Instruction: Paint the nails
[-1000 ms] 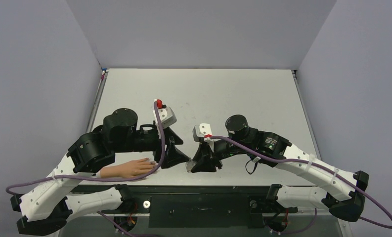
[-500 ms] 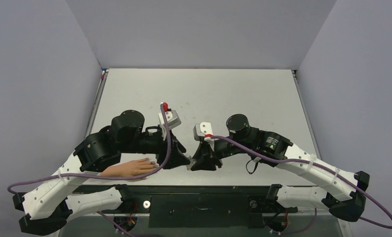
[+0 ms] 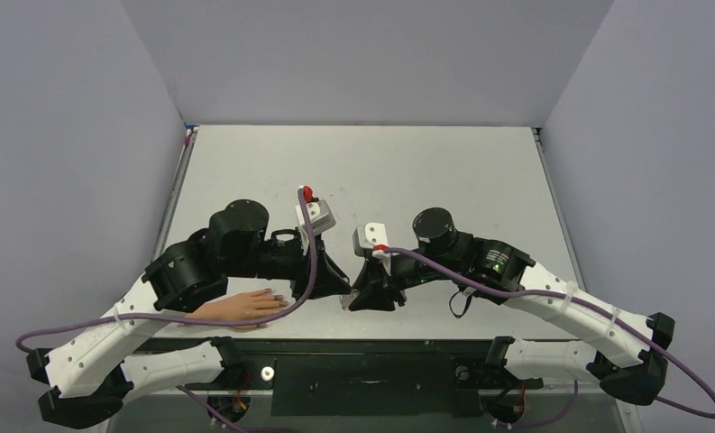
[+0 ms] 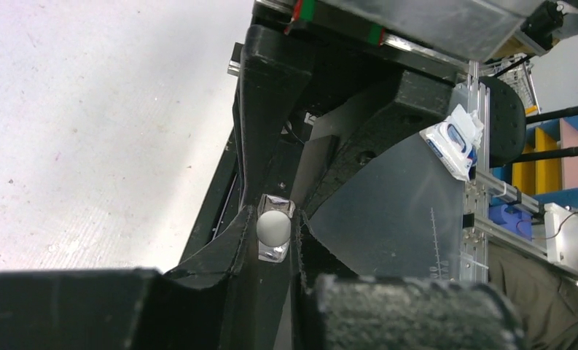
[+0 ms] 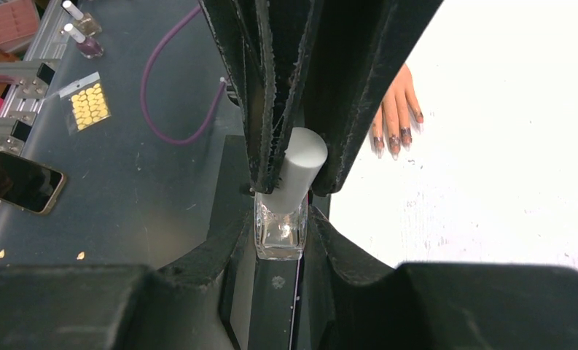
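A tiny clear bottle (image 5: 279, 232) with a white cap (image 5: 301, 166) is held near the table's front edge. My right gripper (image 5: 280, 227) is shut on its glass body. My left gripper (image 4: 275, 227) is shut on the white cap (image 4: 274, 227), and its black fingers (image 5: 267, 131) come down over the cap in the right wrist view. From above, the two grippers meet tip to tip, left gripper (image 3: 337, 289) against right gripper (image 3: 355, 296). The peach fake hand (image 3: 241, 308) lies flat to the left. Its dark purplish nails (image 5: 392, 143) show past the left fingers.
A purple cable (image 3: 310, 253) droops over the fake hand's fingertips. Below the table's front edge lies a dark bench (image 5: 125, 182) with a phone (image 5: 20, 182), a yellow sticker sheet (image 5: 89, 106) and spare polish bottles (image 5: 81, 33). A wipes pack (image 4: 453, 138) hangs beyond.
My left gripper has moved right to the bottle and shut on its white cap. The right arm has stayed still with the bottle.
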Available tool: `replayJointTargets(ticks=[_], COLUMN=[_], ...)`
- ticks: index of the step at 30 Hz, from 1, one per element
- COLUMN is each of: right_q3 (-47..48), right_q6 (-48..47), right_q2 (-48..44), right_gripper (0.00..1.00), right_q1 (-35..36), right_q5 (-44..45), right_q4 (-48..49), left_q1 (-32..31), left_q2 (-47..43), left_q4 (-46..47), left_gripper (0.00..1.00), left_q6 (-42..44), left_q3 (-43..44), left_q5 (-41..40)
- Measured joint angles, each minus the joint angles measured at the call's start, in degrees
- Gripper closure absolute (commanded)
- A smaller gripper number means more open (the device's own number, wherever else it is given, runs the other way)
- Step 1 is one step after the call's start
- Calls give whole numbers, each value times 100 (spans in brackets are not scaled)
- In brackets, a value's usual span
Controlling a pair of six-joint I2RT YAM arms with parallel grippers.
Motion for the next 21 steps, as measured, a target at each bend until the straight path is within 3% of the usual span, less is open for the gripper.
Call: replayJointTargets(ticks=[12,21], right_q3=[243,516], right_q6=[-7,-68], right_q2=[68,205], right_gripper=[100,100], right_q1=[0,-17], right_q5=[-120,-715], right_q4=[-433,-743], left_q1=[11,20], left_q2=[-13,-59], left_q4=[245,439], left_gripper=[100,100], left_q6=[317,940], left_q3=[-142,-192], left_q5=[542,1281])
